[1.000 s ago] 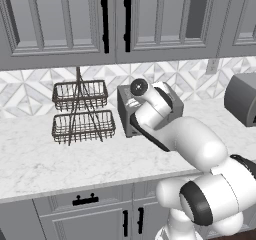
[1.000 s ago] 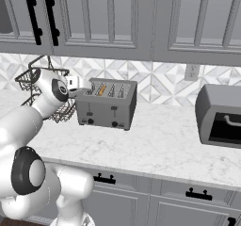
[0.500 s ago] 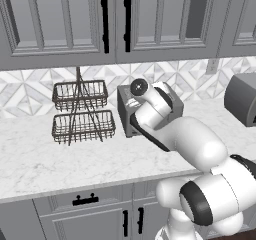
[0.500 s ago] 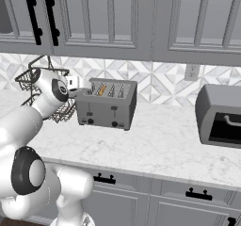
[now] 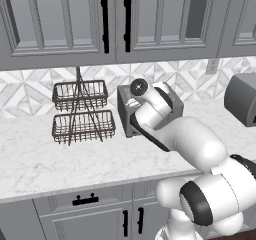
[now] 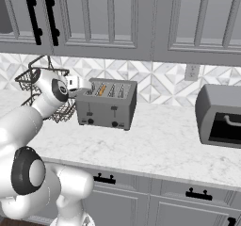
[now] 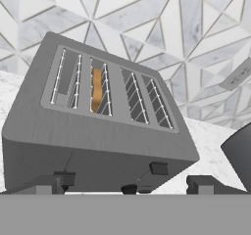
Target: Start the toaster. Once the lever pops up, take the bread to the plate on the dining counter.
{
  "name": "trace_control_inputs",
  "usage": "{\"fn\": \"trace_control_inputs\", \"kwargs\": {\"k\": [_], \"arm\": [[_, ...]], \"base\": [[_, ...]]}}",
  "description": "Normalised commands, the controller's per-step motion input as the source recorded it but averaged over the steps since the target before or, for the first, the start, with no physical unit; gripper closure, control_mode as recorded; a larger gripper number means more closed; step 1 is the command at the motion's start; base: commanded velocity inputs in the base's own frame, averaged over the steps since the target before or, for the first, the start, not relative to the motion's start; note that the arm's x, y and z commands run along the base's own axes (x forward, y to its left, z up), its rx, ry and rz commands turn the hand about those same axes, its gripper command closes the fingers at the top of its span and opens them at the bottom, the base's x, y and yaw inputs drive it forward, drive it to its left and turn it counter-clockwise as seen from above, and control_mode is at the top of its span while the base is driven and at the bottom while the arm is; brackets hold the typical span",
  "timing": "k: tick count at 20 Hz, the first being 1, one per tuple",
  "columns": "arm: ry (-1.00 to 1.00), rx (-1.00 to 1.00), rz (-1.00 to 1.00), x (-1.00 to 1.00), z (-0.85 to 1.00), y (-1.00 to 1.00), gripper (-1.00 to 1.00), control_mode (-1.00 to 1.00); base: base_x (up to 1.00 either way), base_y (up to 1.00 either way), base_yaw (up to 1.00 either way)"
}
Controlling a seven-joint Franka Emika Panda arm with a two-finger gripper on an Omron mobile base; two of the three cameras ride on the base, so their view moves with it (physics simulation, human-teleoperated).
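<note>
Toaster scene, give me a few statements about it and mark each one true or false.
1. The bread sits in one of the slots of the toaster. True.
2. The gripper is closed on the bread. False: its fingers stand apart near the toaster's front, holding nothing.
3. A two-tier wire basket stands on the counter beside the toaster. True.
4. All four toaster slots hold bread. False: one slot holds a slice; the others look empty.
5. The grey oven box stands on the same counter, apart from the toaster. True.
</note>
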Motion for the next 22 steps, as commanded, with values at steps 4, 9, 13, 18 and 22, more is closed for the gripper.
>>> {"fn": "trace_control_inputs", "kwargs": {"k": [4, 9, 13, 18, 22], "arm": [[0.00, 0.00, 0.00, 0.00, 0.00, 0.00, -1.00, -1.00], [0.00, 0.00, 0.00, 0.00, 0.00, 0.00, -1.00, -1.00], [0.00, 0.00, 0.00, 0.00, 0.00, 0.00, -1.00, -1.00], [0.00, 0.00, 0.00, 0.00, 0.00, 0.00, -1.00, -1.00], [0.00, 0.00, 0.00, 0.00, 0.00, 0.00, -1.00, -1.00]], "base": [[0.00, 0.00, 0.00], [0.00, 0.00, 0.00], [0.00, 0.00, 0.00], [0.00, 0.00, 0.00], [0.00, 0.00, 0.00]]}}
